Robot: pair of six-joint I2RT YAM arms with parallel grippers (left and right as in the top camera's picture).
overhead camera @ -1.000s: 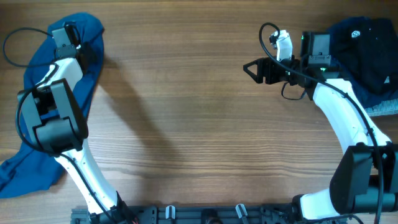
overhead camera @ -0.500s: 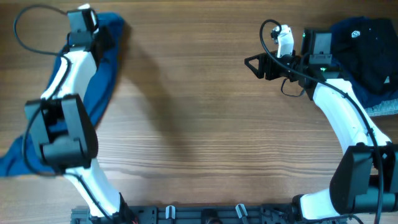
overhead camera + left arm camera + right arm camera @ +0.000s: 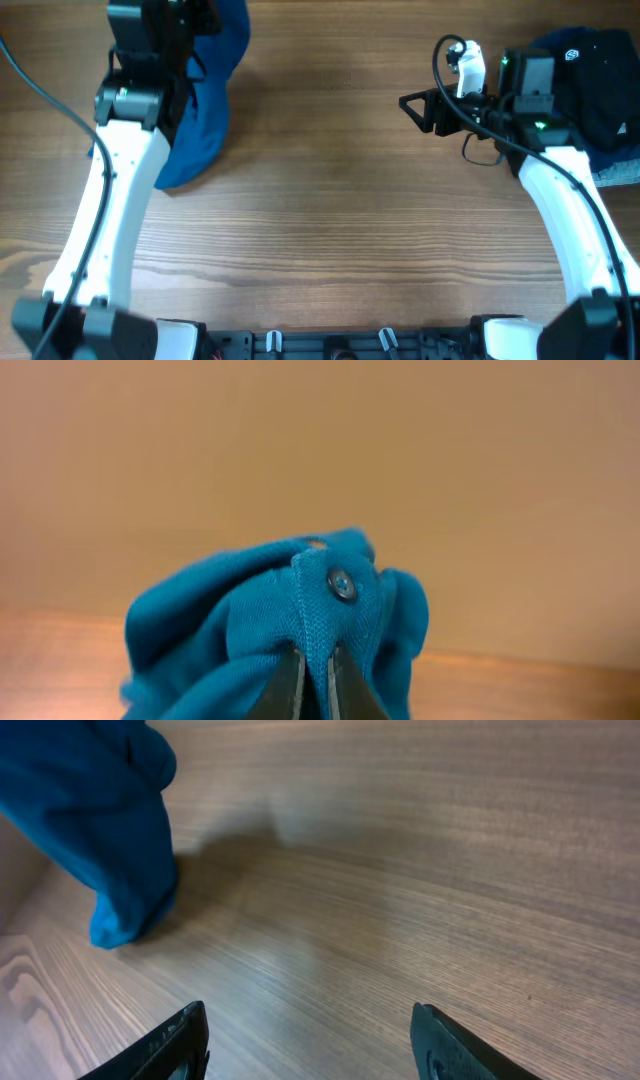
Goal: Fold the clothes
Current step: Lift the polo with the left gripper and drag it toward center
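**Shirt raised at far left; one claw gripping, one open**

Since a second ago the left arm [image 3: 120, 190] has swung toward the far edge. It has hauled the blue shirt [image 3: 205, 110] up from the left side of the table [image 3: 340, 220], where it had lain spread. The right arm [image 3: 565, 200] has barely shifted.

Count: two arms, two claws, one blue shirt, one dark garment.

Nearest, the middle of the table is plain wood. Beyond it, the shirt hangs in a bunched column at far left, and its lower end reaches the table.

The left claw [image 3: 313, 670] is clamped on a fold of the shirt at the placket, with one button [image 3: 341, 584] showing just above the fingertips.

The right claw [image 3: 305, 1045] stands with its jaws apart, gripping nothing, above the table at far right and well apart from the shirt.

The dark garment [image 3: 600, 70], with a white logo, lies at the far right corner.
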